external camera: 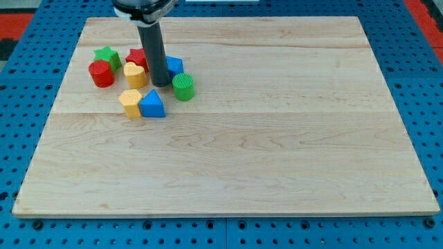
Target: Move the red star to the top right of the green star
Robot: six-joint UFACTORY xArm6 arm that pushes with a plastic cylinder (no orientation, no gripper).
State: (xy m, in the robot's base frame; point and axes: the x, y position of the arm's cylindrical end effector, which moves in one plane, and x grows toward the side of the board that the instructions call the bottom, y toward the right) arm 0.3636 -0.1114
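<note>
Blue triangle block touches yellow block; my tip beside green cylinder.

We find all blocks clustered at the board's upper left. The green star sits on the left; the red star lies to its right, immediately left of my tip.

Red star right of green star (apart)

red cylinder, two yellow blocks, two blue blocks, green cylinder, wooden board
</note>
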